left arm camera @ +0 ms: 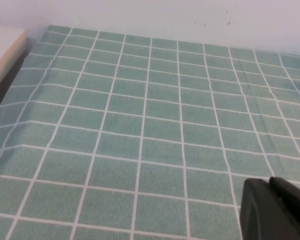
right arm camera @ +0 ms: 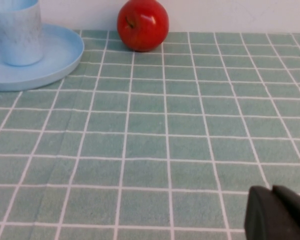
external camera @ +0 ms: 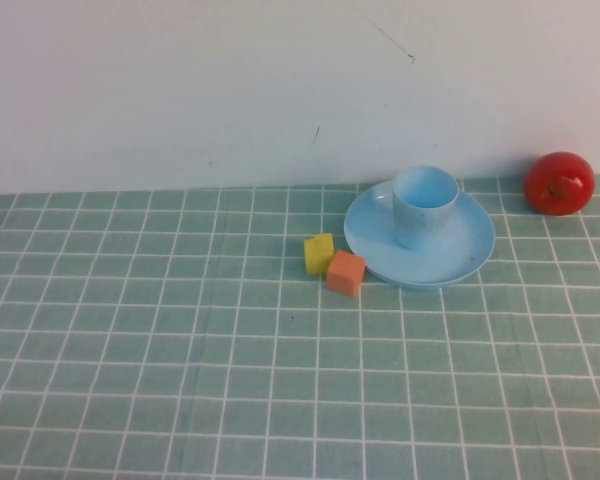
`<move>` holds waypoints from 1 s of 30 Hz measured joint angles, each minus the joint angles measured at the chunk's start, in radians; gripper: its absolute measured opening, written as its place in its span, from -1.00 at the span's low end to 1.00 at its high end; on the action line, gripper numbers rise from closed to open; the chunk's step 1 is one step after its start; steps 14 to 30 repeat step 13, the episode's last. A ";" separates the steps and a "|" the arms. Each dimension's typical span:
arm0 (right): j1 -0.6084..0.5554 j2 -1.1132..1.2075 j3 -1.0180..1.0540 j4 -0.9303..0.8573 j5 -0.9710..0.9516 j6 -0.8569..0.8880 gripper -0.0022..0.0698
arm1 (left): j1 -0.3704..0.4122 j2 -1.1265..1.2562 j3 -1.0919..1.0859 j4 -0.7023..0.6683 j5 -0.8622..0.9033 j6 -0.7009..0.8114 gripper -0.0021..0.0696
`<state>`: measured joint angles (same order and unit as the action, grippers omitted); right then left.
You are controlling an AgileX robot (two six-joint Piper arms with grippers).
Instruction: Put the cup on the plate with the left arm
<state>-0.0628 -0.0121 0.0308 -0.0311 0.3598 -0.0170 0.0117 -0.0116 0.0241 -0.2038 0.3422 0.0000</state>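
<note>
The light blue cup (external camera: 423, 205) stands upright on the light blue plate (external camera: 470, 255) at the back right of the table; the right wrist view shows the same cup (right arm camera: 16, 32) and plate (right arm camera: 60, 55). Neither arm shows in the high view. My left gripper (left arm camera: 270, 184) hangs over bare tablecloth, far from the cup, its two black fingers pressed together and holding nothing. My right gripper (right arm camera: 273, 191) is shut too, with nothing in it, over the cloth at a distance from the plate.
A red apple (external camera: 559, 183) sits by the wall right of the plate, also the apple (right arm camera: 142, 24) in the right wrist view. A yellow block (external camera: 319, 254) and an orange block (external camera: 345, 273) lie just left of the plate. A white wall backs the green checked cloth.
</note>
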 joint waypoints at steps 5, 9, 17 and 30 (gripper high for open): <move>0.000 0.000 0.000 0.000 0.000 0.000 -0.95 | 0.000 0.000 0.000 0.000 0.000 0.000 -0.95; 0.000 0.000 0.000 0.000 0.000 0.000 -0.95 | 0.000 0.000 0.000 0.000 0.000 0.000 -0.95; 0.000 0.000 0.000 0.000 0.000 0.000 -0.95 | -0.012 0.000 0.000 0.000 0.000 0.000 -0.95; 0.000 0.000 0.000 0.000 0.000 0.000 -0.95 | -0.012 0.000 0.000 0.000 0.000 0.000 -0.95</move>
